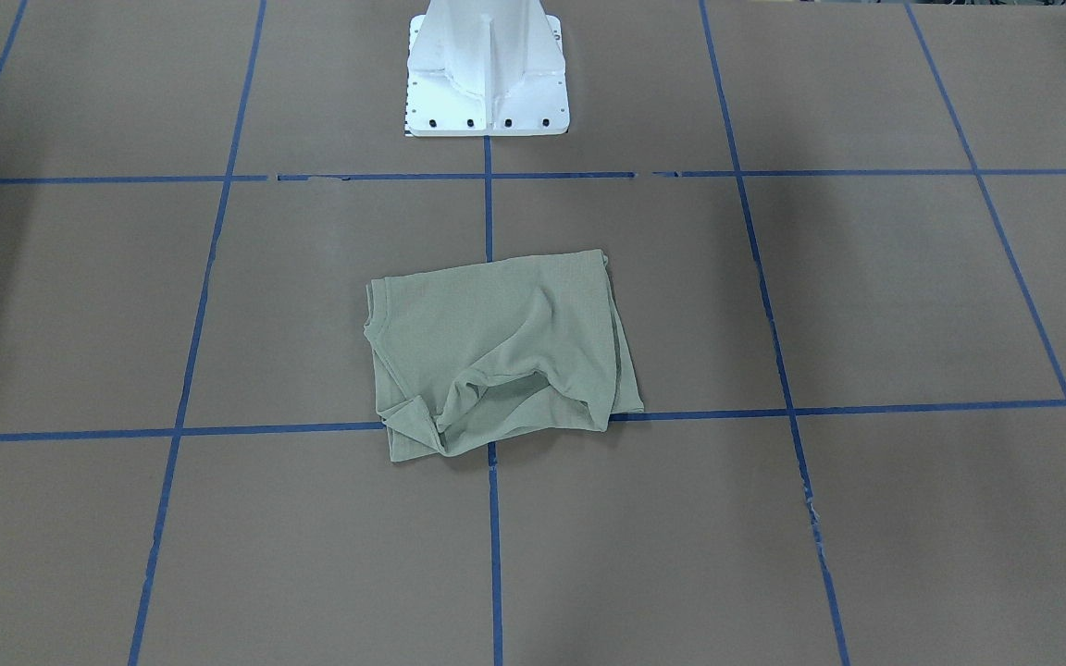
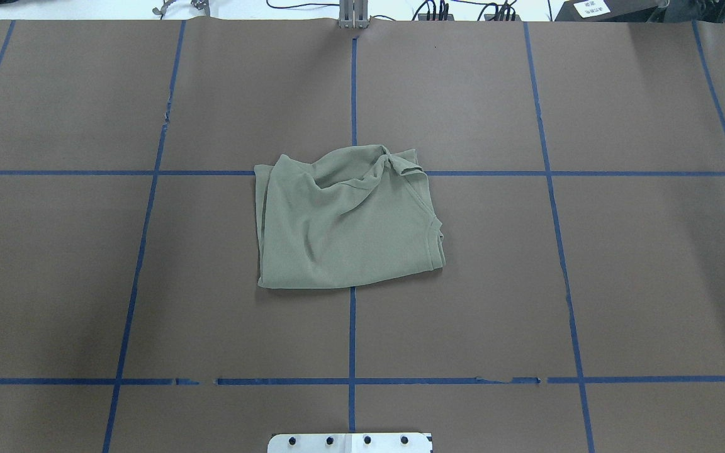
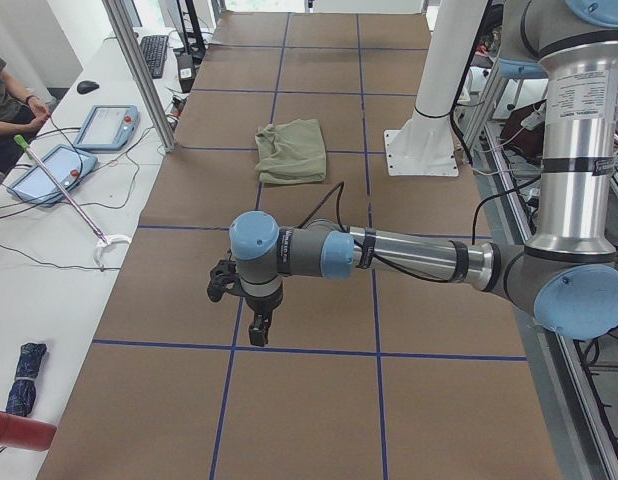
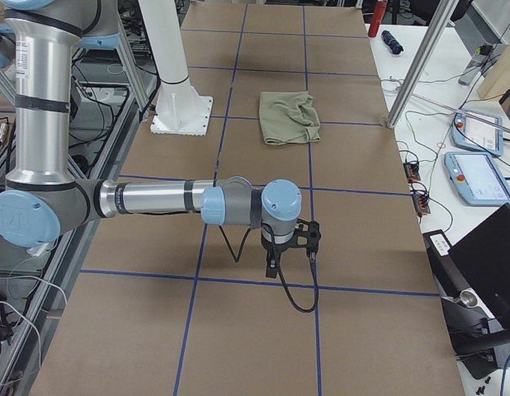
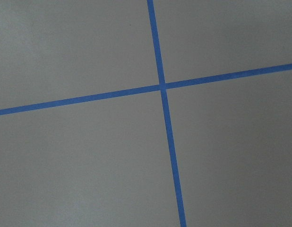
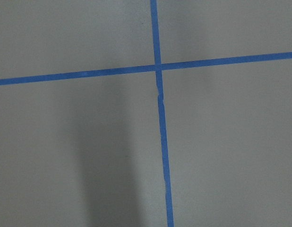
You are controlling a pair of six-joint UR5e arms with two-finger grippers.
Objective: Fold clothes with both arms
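Below the left gripper: I am watching the left gripper (image 3: 259,335) hanging, pointed down, over a tape crossing (image 5: 162,86) on the brown table cover (image 5: 80,165).
Below the right gripper: the right gripper (image 4: 271,268) is hanging over another blue crossing (image 6: 158,67), and a soft shadow is falling across the cover there.
Beyond both grippers: the green shirt (image 2: 343,220) is lying well apart from each of them. It is folded into a rough rectangle mid-table, lying across tape lines, with its edge away from the robot rumpled.
Further on: the white pedestal (image 1: 487,74) is standing near the shirt on the robot's side.
Out past the left gripper: a person (image 3: 4,100) is sitting at a side desk with two tablets (image 3: 104,127).
Hard to make out: both grippers are showing only in the side views, small and dark, and the wrist cameras are catching none of their fingers.
Left gripper: I cannot tell how far its fingers are parted. It is hanging above the cover, apart from the shirt.
Right gripper: the same is holding here, so I cannot tell its opening.
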